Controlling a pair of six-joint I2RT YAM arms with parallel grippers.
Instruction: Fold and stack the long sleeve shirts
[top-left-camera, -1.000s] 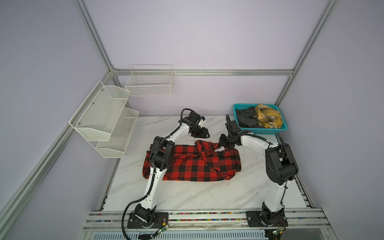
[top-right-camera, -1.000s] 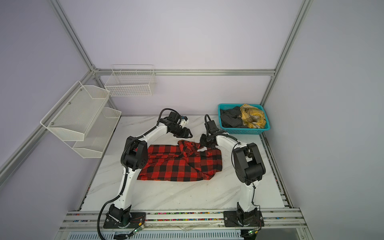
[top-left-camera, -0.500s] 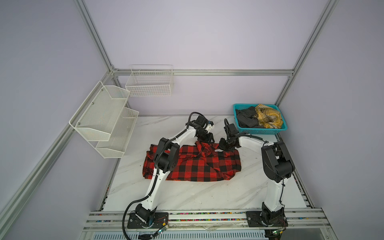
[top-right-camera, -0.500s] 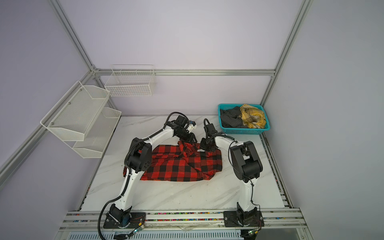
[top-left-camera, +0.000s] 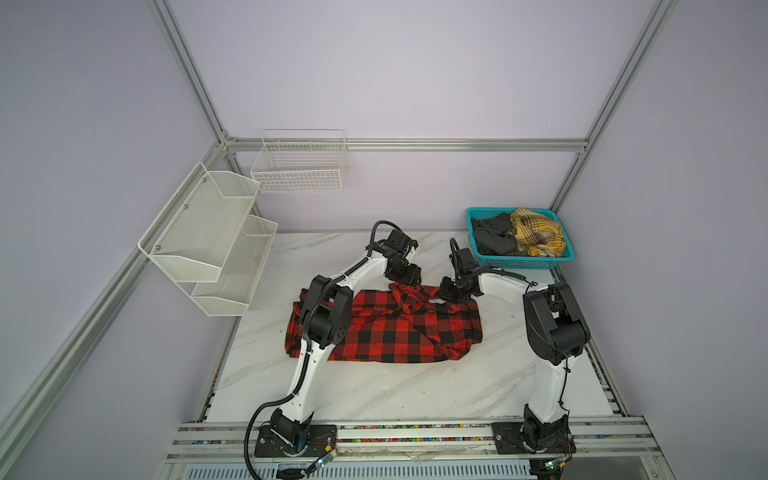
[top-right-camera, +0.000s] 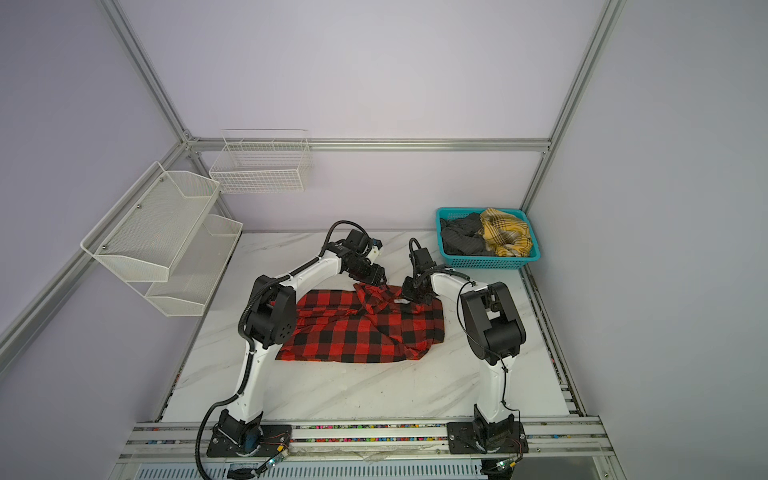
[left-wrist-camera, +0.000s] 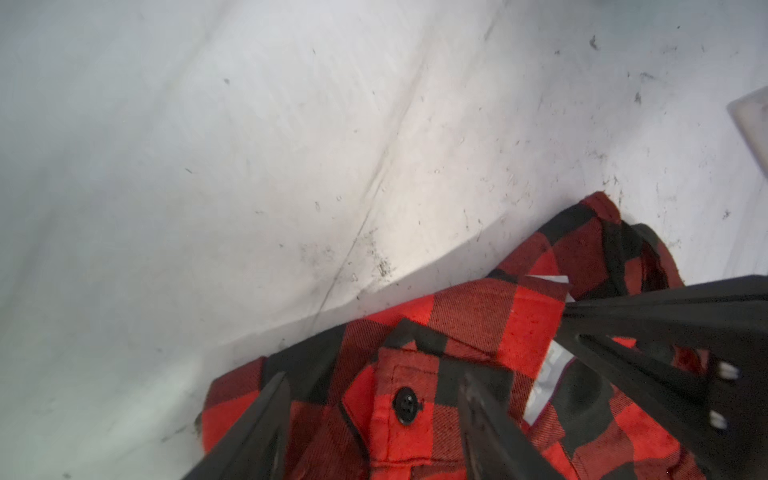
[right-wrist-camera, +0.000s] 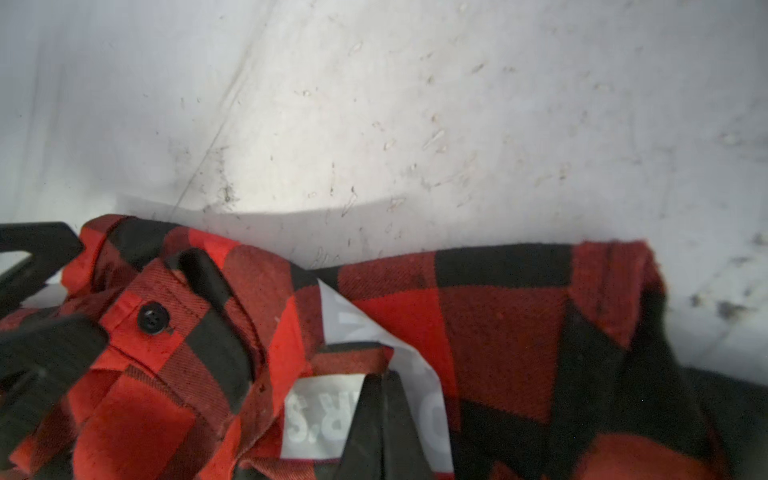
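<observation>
Garment in work: flannel shirt (top-left-camera: 399, 332), red/blk buffalo check, lying in middle of table (top-left-camera: 374, 399), white marble top. Mostly flat w/ wrinkles, near edge roughly straight, far edge bunched up at collar (top-left-camera: 409, 296). Same layout in both top views.

Left gripper (top-left-camera: 409, 280) at far edge over collar bunch. In left wrist view fingers (left-wrist-camera: 266, 415) spread apart, straddling button placket, blk button (left-wrist-camera: 405, 405) btwn them, nothing clamped.

Right gripper (top-left-camera: 451, 296) just beside it on same far edge, small gap btwn the two. In right wrist view tips pressed together, apparently pinching cloth right at white neck label (right-wrist-camera: 316, 415). Part of white block lettering (right-wrist-camera: 347, 318) showing on folded-over panel next to label.

Teal basket (top-left-camera: 523, 261) at far-right corner of table, well apart from shirt, holding crumpled dark grey garment (top-left-camera: 494, 239) + yellow plaid garment (top-left-camera: 538, 237).

White mesh shelf (top-left-camera: 203, 224), two tiers, on left wall. Wire basket (top-left-camera: 299, 170) on back wall.
</observation>
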